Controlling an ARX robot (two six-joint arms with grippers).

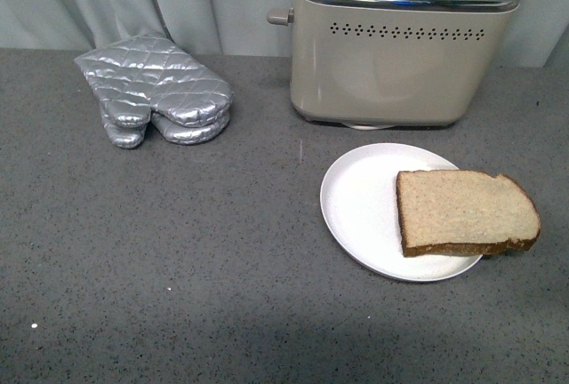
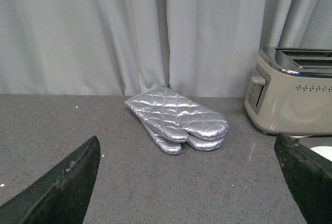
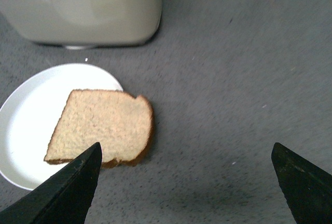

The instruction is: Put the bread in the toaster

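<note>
The bread (image 1: 464,211) lies flat on a white plate (image 1: 360,202), its rounded end hanging over the plate's right rim. Behind the plate stands the beige toaster (image 1: 400,64) with its chrome top and two slots. Neither arm shows in the front view. In the right wrist view the bread (image 3: 101,125) and plate (image 3: 31,120) lie beside one fingertip of my right gripper (image 3: 187,164), which is open over bare counter. The toaster's base (image 3: 83,6) is beyond. My left gripper (image 2: 189,154) is open above the counter, with the toaster (image 2: 293,94) off to one side.
A pair of silver quilted oven mitts (image 1: 156,91) lies at the back left of the grey speckled counter (image 1: 178,260), also seen ahead of the left gripper as mitts (image 2: 176,117). A pale curtain (image 2: 155,27) hangs behind everything.
</note>
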